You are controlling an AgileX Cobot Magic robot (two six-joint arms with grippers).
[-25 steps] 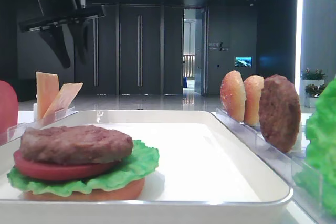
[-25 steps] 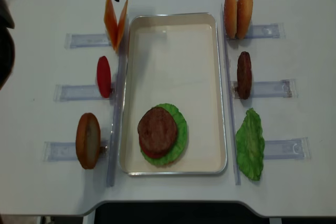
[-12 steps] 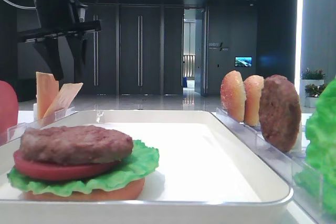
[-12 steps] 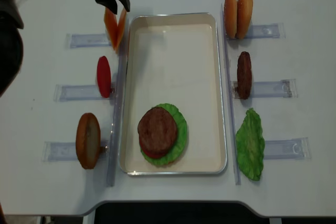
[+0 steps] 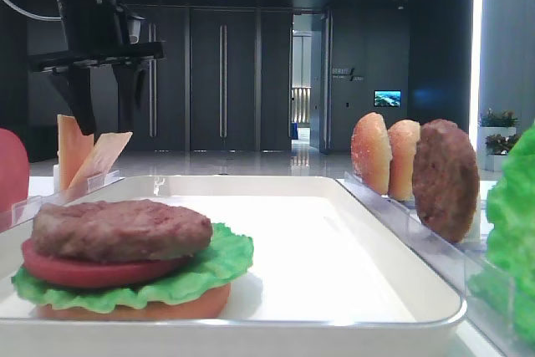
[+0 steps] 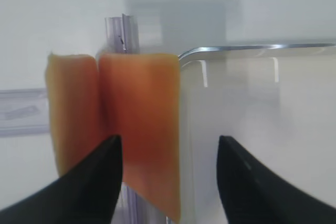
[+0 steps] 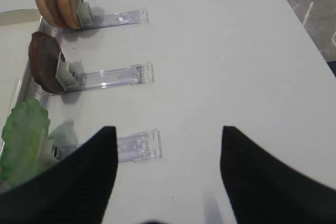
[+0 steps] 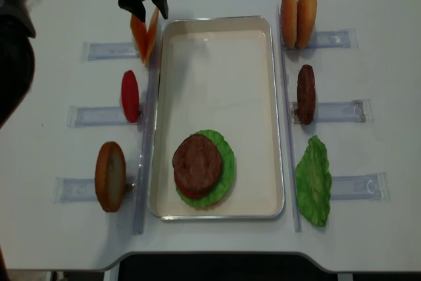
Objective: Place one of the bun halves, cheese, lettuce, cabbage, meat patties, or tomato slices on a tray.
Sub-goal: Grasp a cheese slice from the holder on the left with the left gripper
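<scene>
Currently we see the left pincer [image 6: 169, 182] spread wide — straddling one cheese [image 6: 140, 129] slice; right pincer [image 7: 168, 174] likewise parted.

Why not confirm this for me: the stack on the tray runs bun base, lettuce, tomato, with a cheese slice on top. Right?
Wrong on the top layer. On the tray, a meat patty sits on the tomato, lettuce and bun base, as the high exterior view shows.

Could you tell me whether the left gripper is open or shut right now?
Open: the left gripper shows separated jaws straddling one cheese slice, not yet closed.
</scene>
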